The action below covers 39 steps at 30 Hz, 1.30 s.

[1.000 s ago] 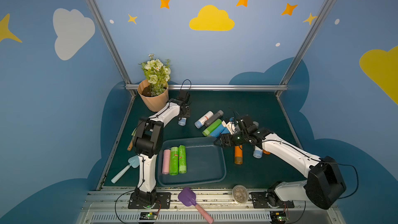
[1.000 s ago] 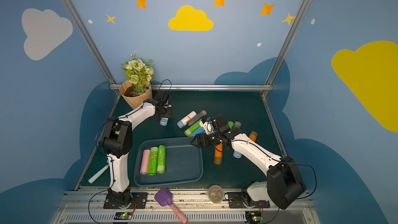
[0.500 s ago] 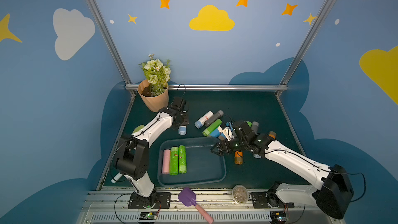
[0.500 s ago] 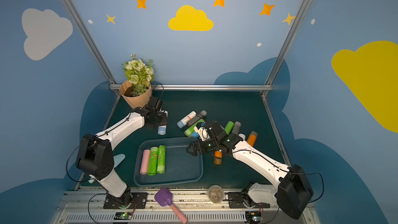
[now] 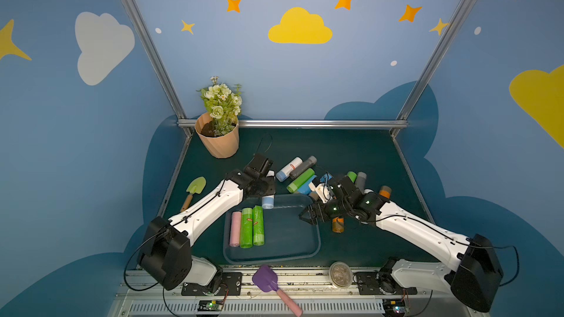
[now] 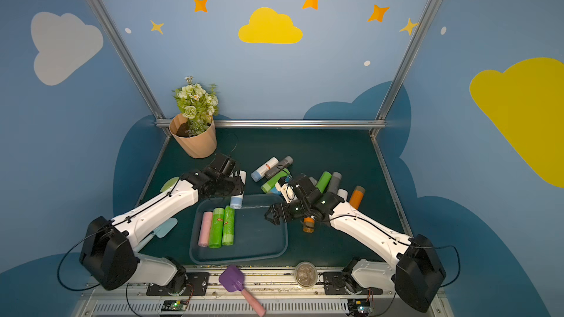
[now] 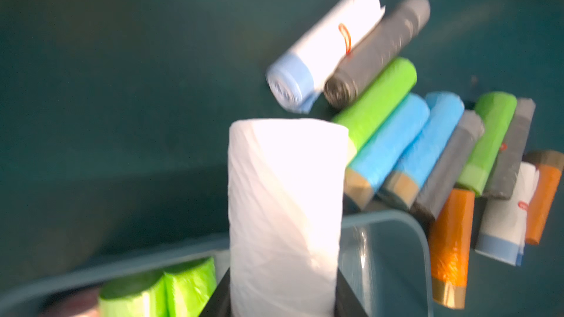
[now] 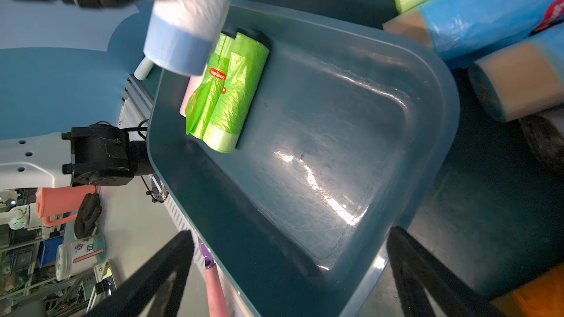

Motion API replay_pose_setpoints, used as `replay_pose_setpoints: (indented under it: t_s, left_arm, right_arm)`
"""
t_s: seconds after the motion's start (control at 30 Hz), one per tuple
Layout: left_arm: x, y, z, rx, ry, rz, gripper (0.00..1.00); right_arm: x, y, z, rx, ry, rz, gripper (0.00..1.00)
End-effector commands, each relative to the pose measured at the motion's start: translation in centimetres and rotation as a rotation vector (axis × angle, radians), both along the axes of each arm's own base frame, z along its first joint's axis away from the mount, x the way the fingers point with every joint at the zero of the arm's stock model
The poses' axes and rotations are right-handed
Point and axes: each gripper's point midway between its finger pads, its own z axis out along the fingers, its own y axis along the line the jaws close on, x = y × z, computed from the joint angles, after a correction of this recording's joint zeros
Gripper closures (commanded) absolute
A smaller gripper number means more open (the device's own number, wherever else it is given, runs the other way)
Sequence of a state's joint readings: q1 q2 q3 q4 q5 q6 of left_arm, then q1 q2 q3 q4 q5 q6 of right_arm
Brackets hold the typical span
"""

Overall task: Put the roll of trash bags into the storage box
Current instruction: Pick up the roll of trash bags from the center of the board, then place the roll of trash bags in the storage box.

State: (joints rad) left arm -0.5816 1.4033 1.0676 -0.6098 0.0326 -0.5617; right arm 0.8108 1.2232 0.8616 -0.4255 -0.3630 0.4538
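Note:
The storage box lies at the table's front middle, with a pink roll and two green rolls inside at its left. My left gripper is shut on a white roll of trash bags with a blue end. It hangs blue end down over the box's far left rim. My right gripper is open and empty above the box's right rim.
Several loose rolls lie in a pile behind the box, and an orange roll lies by my right wrist. A peach flowerpot stands back left. A green trowel, purple shovel and round container lie around.
My left arm has carried the white roll from near the flowerpot forward to the box's far rim. My right gripper has barely moved, staying at the box's right edge.

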Motion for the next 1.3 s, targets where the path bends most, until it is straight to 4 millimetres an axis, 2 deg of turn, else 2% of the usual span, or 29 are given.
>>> replay_pose_setpoints:
  t_s: [0.0,0.13,0.3,0.57,0.73,1.27]
  left_arm:
    - [-1.3,-0.7,0.2,-0.029,-0.014,0.05,0.6]
    - [-3.4,-1.9,-1.2,-0.024,0.001,0.053,0.6]
    - [-4.8,-2.0,-2.3,0.015,-0.005,0.081,0.6]
    - [-5.5,-1.9,-3.5,0.066,0.007,0.1,0.6]
    - [-5.6,-1.6,-4.1,0.094,0.017,0.113,0.6]
    - [-7.9,-0.3,-7.6,0.145,0.086,0.138,0.6]
  right_arm:
    - [-0.4,-0.5,0.4,0.012,-0.025,-0.01,0.03]
    - [-0.8,-0.7,-0.1,0.014,-0.013,-0.009,0.03]
    - [-1.3,-1.0,-0.2,0.014,-0.019,0.001,0.03]
    - [-2.0,-1.3,0.2,0.026,-0.029,0.012,0.03]
    - [-1.8,-1.3,0.6,0.012,-0.049,0.016,0.03]
    - [-2.5,-0.9,0.0,0.014,-0.03,0.034,0.03]
